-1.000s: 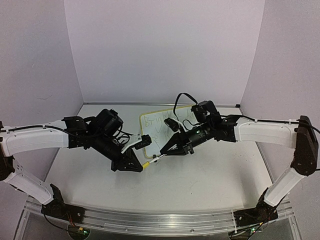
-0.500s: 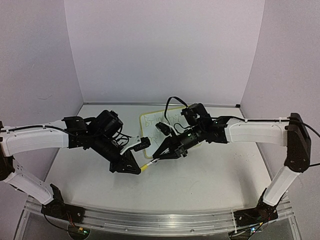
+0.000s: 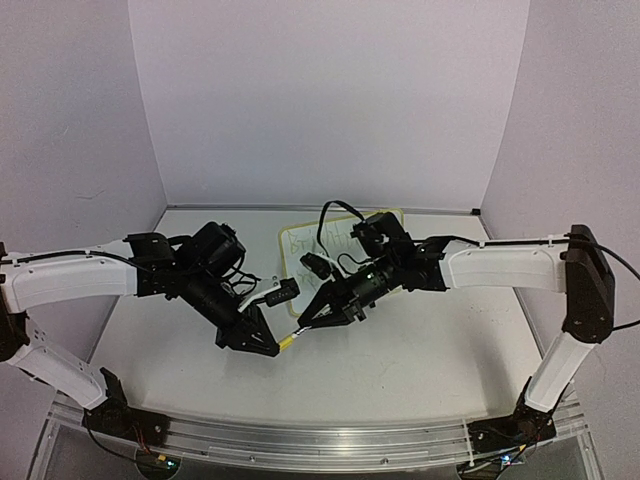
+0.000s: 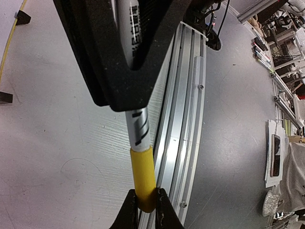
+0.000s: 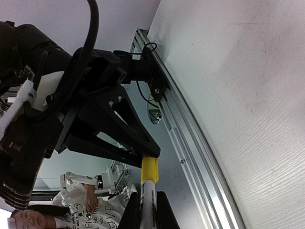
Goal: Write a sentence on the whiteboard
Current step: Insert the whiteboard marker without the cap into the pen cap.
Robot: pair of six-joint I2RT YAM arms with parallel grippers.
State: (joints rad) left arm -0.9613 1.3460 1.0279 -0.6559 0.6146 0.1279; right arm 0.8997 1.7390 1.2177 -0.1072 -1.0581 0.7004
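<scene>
A white marker with a yellow cap hangs between my two grippers above the middle of the table. My left gripper is shut on the yellow cap, which its tips pinch at the low end. On the marker's white barrel my right gripper is shut, just behind the cap. The whiteboard lies flat behind them, largely covered by the right arm. Faint writing of the sentence shows at its upper left corner.
An aluminium rail runs along the table's near edge, holding both arm bases. Purple walls close in the back and both sides. A black cable loops above the right wrist.
The right arm has stretched further left across the whiteboard. Marker and both grippers have drifted slightly toward the near left. Both grips are unchanged.
</scene>
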